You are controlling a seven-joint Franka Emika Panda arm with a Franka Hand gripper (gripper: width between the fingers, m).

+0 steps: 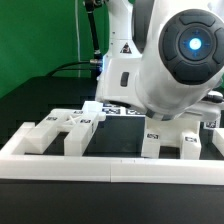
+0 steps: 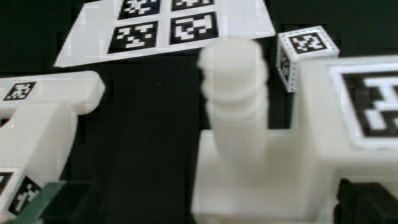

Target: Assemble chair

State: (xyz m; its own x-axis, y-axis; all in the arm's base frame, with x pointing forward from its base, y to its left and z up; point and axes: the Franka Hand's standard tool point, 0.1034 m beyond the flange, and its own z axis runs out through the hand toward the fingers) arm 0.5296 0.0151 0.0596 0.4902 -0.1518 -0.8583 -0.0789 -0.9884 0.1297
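Exterior view: the chair pieces [image 1: 75, 128] sit in a loose row on the black desk [image 1: 115, 135], just behind the low white rail [image 1: 110, 168] that runs across the desk. At least two of the pieces are short bars. Their long axes lie square to the rail, pointing away from it toward the far edge. Small square tags face up on several pieces. The arm [image 1: 170, 60] fills the exterior view's right and hangs over the middle of the row.

Wrist view: the central piece is a ribbed white post [image 2: 231, 100], wide at the base and rounded at the tip. Its long axis runs base to tip, with the tip toward the marker board [image 2: 160, 30]. I cannot tell from this angle whether it stands straight or leans. A white block [image 2: 365, 105] with a large tag is just beside the post; contact between them cannot be judged. On the post's other side, across bare desk, lies a flat piece [image 2: 45, 100] with a small tag.

Gripper: the arm's own housing hides it in the exterior view. In the wrist view a dark blurred sliver [image 2: 50, 203] shows off the post's base, apart from it; I cannot say it is a finger. The jaws stand wide open and hold nothing.
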